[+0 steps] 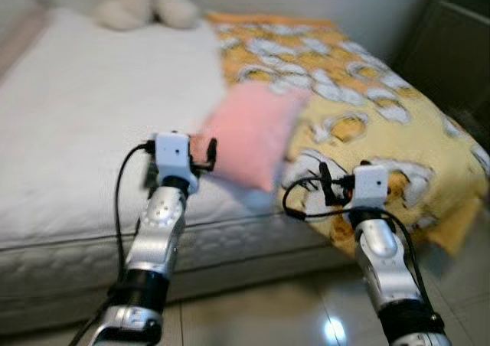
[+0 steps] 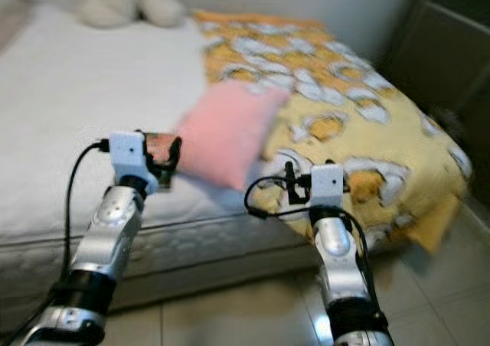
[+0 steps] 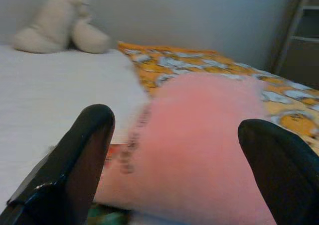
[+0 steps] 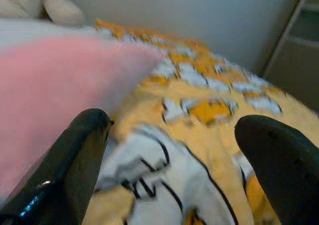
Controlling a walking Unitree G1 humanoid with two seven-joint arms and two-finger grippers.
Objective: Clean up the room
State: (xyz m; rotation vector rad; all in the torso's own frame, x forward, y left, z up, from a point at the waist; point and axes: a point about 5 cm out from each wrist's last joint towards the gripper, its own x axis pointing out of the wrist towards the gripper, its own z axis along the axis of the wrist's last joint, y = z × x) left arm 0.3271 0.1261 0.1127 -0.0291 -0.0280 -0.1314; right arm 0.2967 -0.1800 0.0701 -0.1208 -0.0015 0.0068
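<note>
Head view: pink pillow [image 1: 249,135] lies on the bed [image 1: 84,124], partly over the yellow blanket [image 1: 367,109], just ahead-right of the left gripper [image 1: 200,153] — nearer arm.
L wrist: fingers [image 3: 82,150] wide, pillow dead ahead.
R wrist: right gripper [image 4: 174,150] wide, pillow off to its left.

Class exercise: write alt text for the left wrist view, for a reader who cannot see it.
A pink pillow lies on a white mattress, framed by the open left gripper. A yellow patterned blanket lies behind it, with a cream plush toy by the wall.
</note>
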